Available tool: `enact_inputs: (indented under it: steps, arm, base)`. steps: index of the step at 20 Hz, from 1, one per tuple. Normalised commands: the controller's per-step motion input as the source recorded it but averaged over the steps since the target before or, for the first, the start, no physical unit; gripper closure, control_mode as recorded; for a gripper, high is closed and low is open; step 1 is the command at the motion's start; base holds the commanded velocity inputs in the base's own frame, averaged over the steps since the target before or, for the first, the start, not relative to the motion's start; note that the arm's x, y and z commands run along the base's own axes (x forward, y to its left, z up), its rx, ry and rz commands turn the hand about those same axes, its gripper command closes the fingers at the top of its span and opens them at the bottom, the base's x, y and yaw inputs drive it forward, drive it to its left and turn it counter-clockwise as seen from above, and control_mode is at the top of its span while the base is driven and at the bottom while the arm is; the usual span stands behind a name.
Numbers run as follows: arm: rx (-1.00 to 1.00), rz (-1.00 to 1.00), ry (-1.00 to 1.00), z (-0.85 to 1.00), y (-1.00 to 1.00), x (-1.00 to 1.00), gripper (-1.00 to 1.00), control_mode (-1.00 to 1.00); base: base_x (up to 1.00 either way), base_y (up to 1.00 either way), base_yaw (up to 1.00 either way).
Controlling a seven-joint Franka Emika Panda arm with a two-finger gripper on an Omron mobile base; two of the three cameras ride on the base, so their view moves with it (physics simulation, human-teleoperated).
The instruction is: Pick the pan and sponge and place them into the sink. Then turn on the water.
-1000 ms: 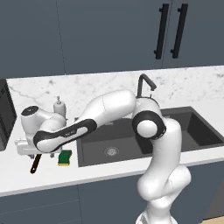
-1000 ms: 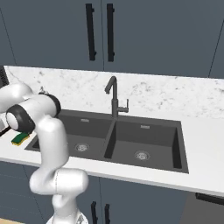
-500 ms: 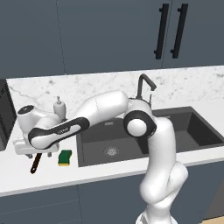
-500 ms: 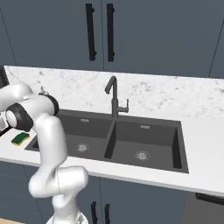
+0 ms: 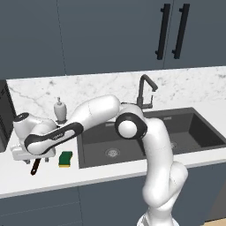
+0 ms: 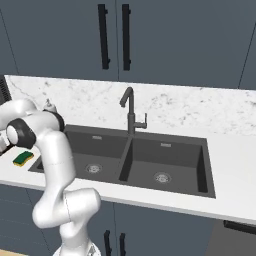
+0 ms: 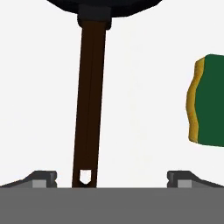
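The pan's [image 7: 103,6] black body sits at the top edge of the hand view, and its long reddish-brown handle [image 7: 89,105] runs down between my fingertips. My gripper [image 7: 111,179] is open and straddles the end of the handle, nearer the left fingertip [image 7: 43,178], without gripping it. The green and yellow sponge [image 7: 210,100] lies to the right of the handle. In the left base view my hand hangs low over the counter at the far left, with the handle's end [image 5: 34,167] poking out below it and the sponge [image 5: 65,159] beside it. The dark sink [image 5: 145,137] lies to the right.
A white soap dispenser [image 5: 59,109] stands behind the sponge near the wall. The gooseneck tap [image 5: 143,90] rises behind the sink's divider [image 6: 125,160]. A dark appliance [image 5: 3,114] borders the counter at the far left. My arm stretches across the left basin.
The hand has come down lower over the pan's handle at the left end of the counter. The jaws have stayed open. Pan and sponge have not moved.
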Motion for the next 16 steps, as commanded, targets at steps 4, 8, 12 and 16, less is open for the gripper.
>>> enact_inputs:
  steps: [4,8,12,16]
  arm:
    - [-0.02,0.0,0.01,-0.26,0.19,0.08,-1.0,-1.0]
    - [-0.01,0.0,0.01,-0.22,0.16,0.04,-1.0,-1.0]
    - [0.0,0.0,0.02,-0.21,0.14,0.02,-1.0,-1.0]
    - [0.0,0.0,0.03,-0.2,0.12,0.0,-1.0,-1.0]
  base:
    - [0.0,0.0,0.0]
    - [0.0,0.0,0.0]
    - [0.0,0.0,0.0]
    - [0.0,0.0,0.0]
